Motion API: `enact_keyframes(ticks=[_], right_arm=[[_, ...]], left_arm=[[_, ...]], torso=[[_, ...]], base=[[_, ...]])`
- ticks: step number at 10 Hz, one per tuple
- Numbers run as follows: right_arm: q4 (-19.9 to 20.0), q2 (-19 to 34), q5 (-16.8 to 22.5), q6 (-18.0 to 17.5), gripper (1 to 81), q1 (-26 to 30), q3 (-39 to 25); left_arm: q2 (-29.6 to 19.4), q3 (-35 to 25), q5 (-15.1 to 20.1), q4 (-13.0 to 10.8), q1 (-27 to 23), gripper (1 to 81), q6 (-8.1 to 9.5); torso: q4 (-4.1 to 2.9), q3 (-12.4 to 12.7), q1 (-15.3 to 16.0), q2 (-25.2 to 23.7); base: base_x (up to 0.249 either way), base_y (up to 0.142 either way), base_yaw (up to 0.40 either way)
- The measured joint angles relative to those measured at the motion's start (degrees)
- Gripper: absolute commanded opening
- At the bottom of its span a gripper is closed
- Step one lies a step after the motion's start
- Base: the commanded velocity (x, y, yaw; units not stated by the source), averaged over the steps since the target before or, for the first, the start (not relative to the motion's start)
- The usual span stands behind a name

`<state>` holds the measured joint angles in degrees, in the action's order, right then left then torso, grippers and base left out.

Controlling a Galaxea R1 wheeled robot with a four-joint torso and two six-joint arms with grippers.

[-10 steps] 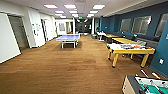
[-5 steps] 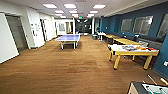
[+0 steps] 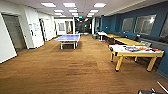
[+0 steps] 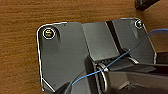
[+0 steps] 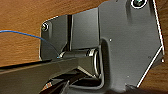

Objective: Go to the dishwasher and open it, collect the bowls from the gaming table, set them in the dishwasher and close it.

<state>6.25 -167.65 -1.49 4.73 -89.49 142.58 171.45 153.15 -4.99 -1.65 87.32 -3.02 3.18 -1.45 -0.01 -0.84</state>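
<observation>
- Head view: I'm looking down a long room with a wooden floor [image 3: 75, 67]; the gaming table [image 3: 136, 51], white-topped with yellow edge and legs, stands to my right near the teal wall [image 3: 150, 17].
- Colourful board-game pieces [image 3: 147, 49] lie on its top; I can't make out any bowls there.
- A blue table-tennis table [image 3: 68, 38] stands farther ahead, well apart from it.
- Wrist views: I see floor beneath each arm's plate; I can't tell how wide either gripper is.
</observation>
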Motion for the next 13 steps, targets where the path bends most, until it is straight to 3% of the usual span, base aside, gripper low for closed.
enact_keyframes(ticks=[13], right_arm=[[-0.04, -0.24, 0.01, 0.00, 81.1, 0.13, 0.22]], left_arm=[[0.28, -0.04, 0.02, -0.02, 0.05, 81.1, 0.02]], torso=[[0.00, 0.00, 0.00, -0.02]], base=[[0.267, 0.000, 0.000]])
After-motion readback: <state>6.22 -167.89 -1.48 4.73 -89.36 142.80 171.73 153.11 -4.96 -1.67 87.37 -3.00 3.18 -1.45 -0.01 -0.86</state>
